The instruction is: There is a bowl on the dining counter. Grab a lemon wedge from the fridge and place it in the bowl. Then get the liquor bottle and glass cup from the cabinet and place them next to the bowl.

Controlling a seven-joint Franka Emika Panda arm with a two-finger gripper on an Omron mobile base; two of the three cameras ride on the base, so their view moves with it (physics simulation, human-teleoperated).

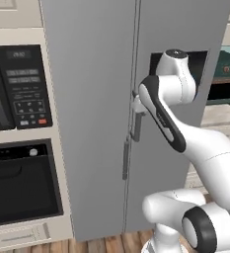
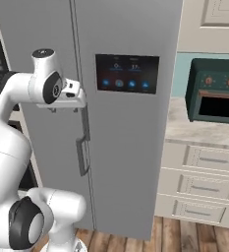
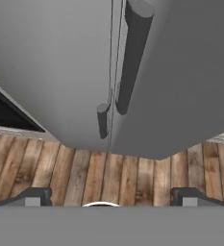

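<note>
- Hand view: jaws released wide, gripper (image 3: 111,197) facing closed fridge (image 3: 60,72); long handle (image 3: 131,53) at 12 o'clock.
- Black ovens (image 1: 18,143) beside fridge at 9 o'clock; green toaster oven (image 2: 214,93) on counter (image 2: 185,125) right of fridge in base views.

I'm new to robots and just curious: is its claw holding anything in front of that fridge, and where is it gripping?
Nothing is held. The gripper is open, its fingertips spread wide with only floor between them, close to the fridge door handle.

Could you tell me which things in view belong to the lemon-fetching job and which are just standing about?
For the job:
fridge, doors shut
its handles
gripper, open, empty

Standing about:
black ovens
green toaster oven
drawers
</note>
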